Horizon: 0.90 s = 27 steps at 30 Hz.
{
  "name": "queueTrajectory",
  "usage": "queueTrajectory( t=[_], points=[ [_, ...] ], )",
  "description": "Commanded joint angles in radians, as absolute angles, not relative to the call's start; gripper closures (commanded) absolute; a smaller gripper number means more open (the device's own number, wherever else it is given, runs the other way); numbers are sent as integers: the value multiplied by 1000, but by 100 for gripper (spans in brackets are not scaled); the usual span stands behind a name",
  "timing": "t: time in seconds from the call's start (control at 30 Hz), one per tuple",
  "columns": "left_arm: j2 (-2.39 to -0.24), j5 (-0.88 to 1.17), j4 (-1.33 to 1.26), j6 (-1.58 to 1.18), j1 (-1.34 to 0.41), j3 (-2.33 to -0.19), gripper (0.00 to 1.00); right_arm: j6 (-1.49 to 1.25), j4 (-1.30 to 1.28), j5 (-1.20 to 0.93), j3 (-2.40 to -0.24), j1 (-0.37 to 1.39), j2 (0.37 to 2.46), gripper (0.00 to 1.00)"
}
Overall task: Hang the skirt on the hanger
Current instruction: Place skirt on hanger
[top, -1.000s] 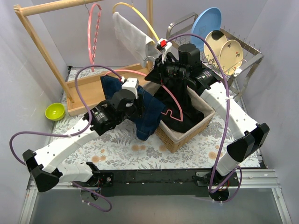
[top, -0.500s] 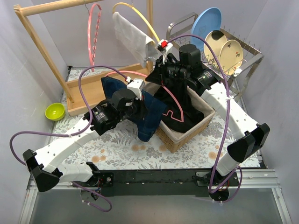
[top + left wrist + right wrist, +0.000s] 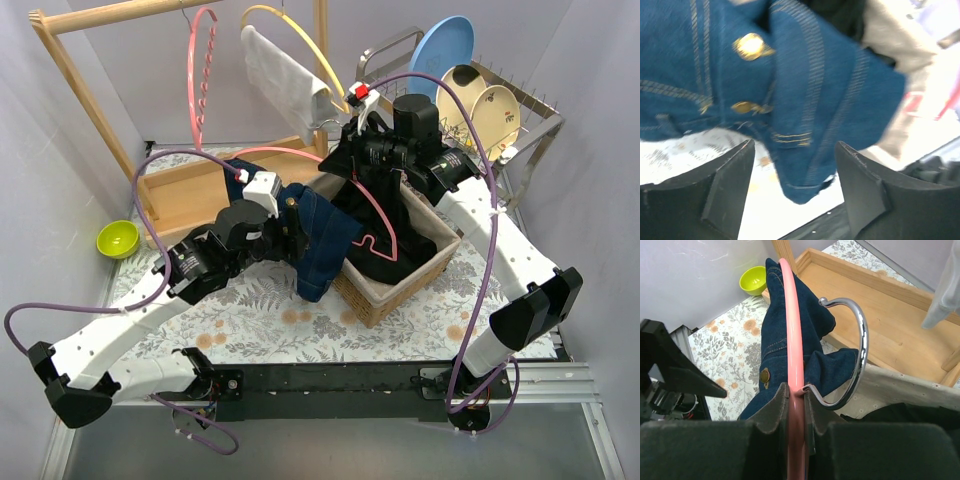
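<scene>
The skirt [image 3: 320, 245] is dark blue denim with gold buttons and hangs over the pink hanger [image 3: 280, 152], between the wooden rack and the basket. My right gripper [image 3: 350, 165] is shut on the hanger's pink bar [image 3: 796, 340], just below its metal hook [image 3: 860, 350]. The right wrist view shows the skirt [image 3: 785, 335] draped across that bar. My left gripper [image 3: 295, 228] is open next to the skirt. In the left wrist view the skirt [image 3: 805, 85] fills the space beyond the left gripper [image 3: 795, 145], and its lower corner dips between the black fingers [image 3: 725, 185] without being pinched.
A wicker basket [image 3: 400, 285] with dark clothes stands at centre right. Behind it is a dish rack [image 3: 530, 125] with plates. A wooden clothes rack [image 3: 185, 195] at back left carries a pink hanger [image 3: 200, 70] and a yellow one with white cloth [image 3: 285, 70]. A green bowl [image 3: 118, 238] sits at left.
My left gripper shut on the skirt, then opened and drew back to the left. The skirt stays hanging on the hanger, which my right gripper still holds.
</scene>
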<state>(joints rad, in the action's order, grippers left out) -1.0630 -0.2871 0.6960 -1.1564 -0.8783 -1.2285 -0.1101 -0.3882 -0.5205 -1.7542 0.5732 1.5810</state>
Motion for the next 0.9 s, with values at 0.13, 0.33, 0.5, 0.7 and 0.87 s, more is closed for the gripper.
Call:
queueTrajectory(
  t=[0.13,0.33,0.5,0.7,0.87],
  points=[
    [-1132,-286,621,-1109,-870,-1195,35,-153,-249,-565,-1750,565,1509,99],
    [-1180,-190,581,-1091,-853,-1210,72,-153,-249,-569,-1749,565,1500,99],
    [-1157,76,516,-1092,-853,-1287,89,-146,-247,-565,-1744,563,1505,99],
    [-1210,287,529,-1106,-853,-1370,79,-150,-242,-566,-1743,561,1511,99],
    [-1301,391,591,-1092,-854,-1365,45,-150,-242,-563,-1738,561,1505,99]
  ],
)
